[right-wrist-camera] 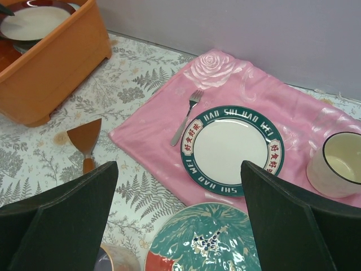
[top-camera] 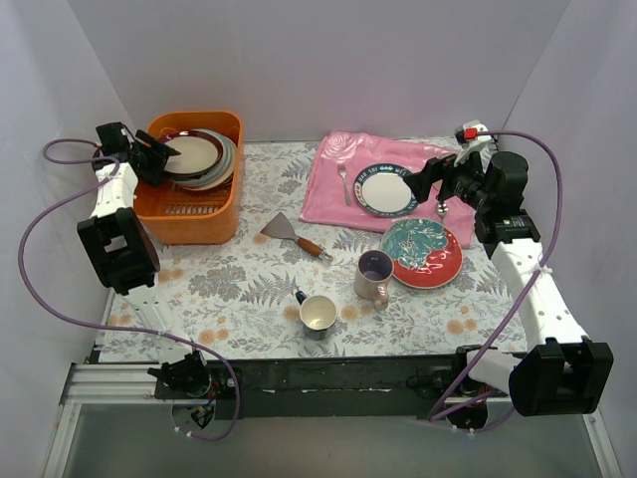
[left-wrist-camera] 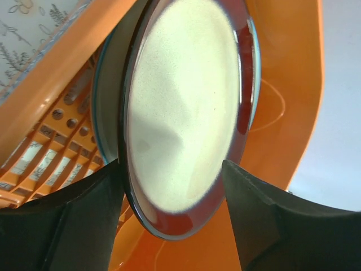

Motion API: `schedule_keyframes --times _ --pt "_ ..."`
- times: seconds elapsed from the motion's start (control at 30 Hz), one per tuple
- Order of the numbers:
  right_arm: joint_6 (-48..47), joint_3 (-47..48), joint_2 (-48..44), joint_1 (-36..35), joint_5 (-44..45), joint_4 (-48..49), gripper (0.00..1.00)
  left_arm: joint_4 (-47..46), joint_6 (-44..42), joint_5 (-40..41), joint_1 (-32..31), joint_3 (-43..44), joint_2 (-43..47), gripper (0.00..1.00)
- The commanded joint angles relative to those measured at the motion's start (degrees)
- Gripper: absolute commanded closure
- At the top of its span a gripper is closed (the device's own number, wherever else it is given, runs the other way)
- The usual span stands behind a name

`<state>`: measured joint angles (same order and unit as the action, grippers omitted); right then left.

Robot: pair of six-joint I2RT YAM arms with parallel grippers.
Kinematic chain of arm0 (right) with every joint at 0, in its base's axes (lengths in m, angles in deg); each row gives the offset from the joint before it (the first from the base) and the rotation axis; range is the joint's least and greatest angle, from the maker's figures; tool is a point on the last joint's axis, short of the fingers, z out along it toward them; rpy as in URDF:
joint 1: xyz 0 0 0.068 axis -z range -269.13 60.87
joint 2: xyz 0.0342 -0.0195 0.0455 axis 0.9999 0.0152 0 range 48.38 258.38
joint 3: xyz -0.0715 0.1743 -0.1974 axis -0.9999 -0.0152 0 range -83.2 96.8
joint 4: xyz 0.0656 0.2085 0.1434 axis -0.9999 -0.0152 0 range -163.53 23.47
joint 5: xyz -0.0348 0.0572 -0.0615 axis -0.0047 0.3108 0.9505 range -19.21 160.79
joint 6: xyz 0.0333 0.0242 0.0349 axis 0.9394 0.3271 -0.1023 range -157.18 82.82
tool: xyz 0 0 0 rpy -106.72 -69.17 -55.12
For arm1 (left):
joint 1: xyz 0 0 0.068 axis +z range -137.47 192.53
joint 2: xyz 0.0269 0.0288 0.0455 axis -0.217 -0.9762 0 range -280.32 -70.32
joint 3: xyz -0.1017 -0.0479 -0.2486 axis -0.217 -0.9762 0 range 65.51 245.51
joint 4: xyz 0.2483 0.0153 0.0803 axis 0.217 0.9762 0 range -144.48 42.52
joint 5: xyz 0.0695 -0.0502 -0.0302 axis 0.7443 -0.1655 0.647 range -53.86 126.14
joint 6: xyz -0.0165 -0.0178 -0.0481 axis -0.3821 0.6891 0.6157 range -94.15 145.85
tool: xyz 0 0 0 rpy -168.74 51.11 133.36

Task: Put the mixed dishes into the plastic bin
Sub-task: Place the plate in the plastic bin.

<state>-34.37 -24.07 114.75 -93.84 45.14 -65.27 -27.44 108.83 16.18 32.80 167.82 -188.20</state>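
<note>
The orange plastic bin (top-camera: 189, 221) stands at the back left and holds several stacked plates (top-camera: 196, 154). My left gripper (top-camera: 159, 159) is inside it, jaws open around the rim of a leaning cream plate with a dark red rim (left-wrist-camera: 180, 101); the bin wall (left-wrist-camera: 287, 84) is behind. My right gripper (top-camera: 423, 179) is open and empty, held above the table over the pink cloth; the red-rimmed teal plate (right-wrist-camera: 208, 243) lies at the right (top-camera: 423, 254). The lilac mug (top-camera: 374, 275) stands beside that plate. A grey-white mug (right-wrist-camera: 337, 164) sits on the pink cloth.
A white plate with a dark green lettered rim (right-wrist-camera: 232, 149) and a fork (right-wrist-camera: 186, 116) lie on the pink cloth (top-camera: 338, 194). A spatula (top-camera: 289, 231) lies mid-table. A cream mug with a dark handle (top-camera: 318, 314) stands near the front.
</note>
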Motion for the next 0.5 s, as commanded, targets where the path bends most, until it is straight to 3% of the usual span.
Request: schedule_keyframes --times 0.0,0.47 --pt "0.4 1.1 0.6 0.5 -0.5 1.9 0.03 4.6 -2.8 3.6 -0.1 4.0 -0.3 0.32" --pt "0.5 0.9 0.7 0.4 -1.0 2.1 0.04 12.1 -7.2 10.2 -1.7 7.1 -3.2 0.3"
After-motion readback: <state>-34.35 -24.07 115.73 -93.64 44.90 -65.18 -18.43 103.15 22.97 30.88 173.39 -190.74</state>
